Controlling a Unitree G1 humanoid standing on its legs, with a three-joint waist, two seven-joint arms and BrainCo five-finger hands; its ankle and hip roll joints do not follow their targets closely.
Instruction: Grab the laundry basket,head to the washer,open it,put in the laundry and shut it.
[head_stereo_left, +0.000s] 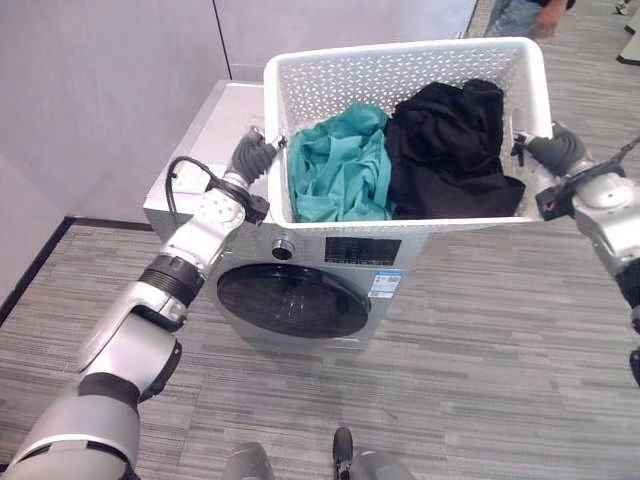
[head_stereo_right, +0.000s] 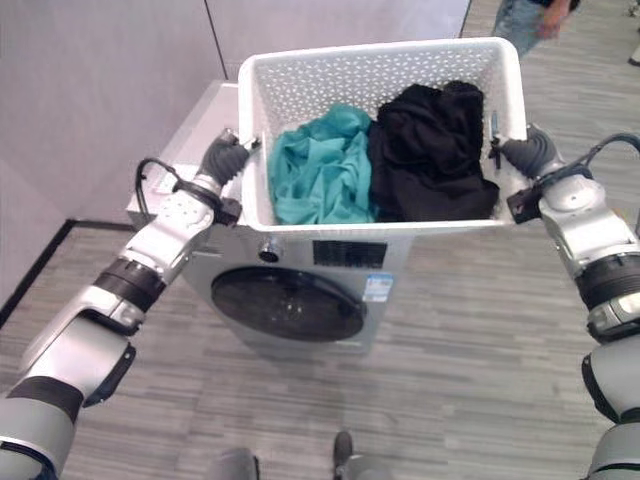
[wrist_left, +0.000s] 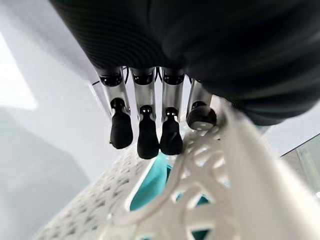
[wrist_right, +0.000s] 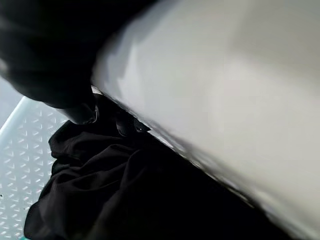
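I hold a white perforated laundry basket (head_stereo_left: 400, 52) up in front of me, above the washer (head_stereo_left: 225, 110). Inside lie a teal garment (head_stereo_left: 340, 165) on the left and a black garment (head_stereo_left: 450, 145) on the right. My left hand (head_stereo_left: 255, 155) grips the basket's left rim, its fingers (wrist_left: 145, 135) hooked over the edge (wrist_left: 240, 165). Across from it, my right hand (head_stereo_left: 548, 150) grips the right rim (wrist_right: 225, 100), with a dark fingertip (wrist_right: 82, 112) reaching in over the black cloth (wrist_right: 100, 190). The washer's round dark door (head_stereo_left: 295, 298) is closed.
The silver washer stands against a pale wall (head_stereo_left: 100, 90) on grey wood-look flooring (head_stereo_left: 500, 350). A person (head_stereo_left: 525, 15) stands at the far right behind the basket. Open floor lies to the right of the washer and in front of it.
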